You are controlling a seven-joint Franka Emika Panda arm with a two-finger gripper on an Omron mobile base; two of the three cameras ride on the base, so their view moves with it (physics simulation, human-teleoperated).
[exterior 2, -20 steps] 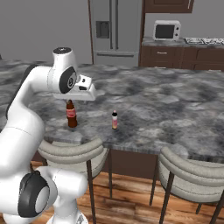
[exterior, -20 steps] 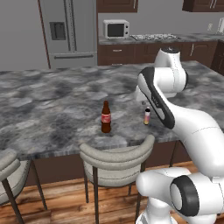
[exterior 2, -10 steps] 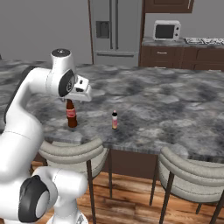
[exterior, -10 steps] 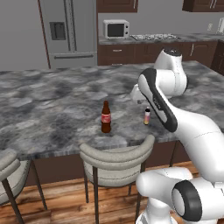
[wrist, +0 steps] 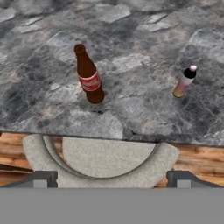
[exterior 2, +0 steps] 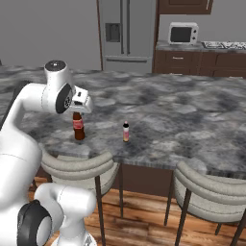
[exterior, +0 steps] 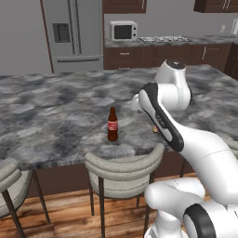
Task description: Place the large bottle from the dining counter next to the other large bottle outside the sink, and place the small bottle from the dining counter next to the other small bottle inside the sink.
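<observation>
The large bottle is standing upright on the surface, close to its front edge, right above the chair back. The small bottle is standing well apart from the large bottle, along that same edge. The tool is hovering above the chair, holding nothing, with its tips spread wide. The work seems to be sitting at the first step, the approach to the large bottle. The next move is likely calling for a descent toward the large bottle, centring its body between the tips before pinching.
</observation>
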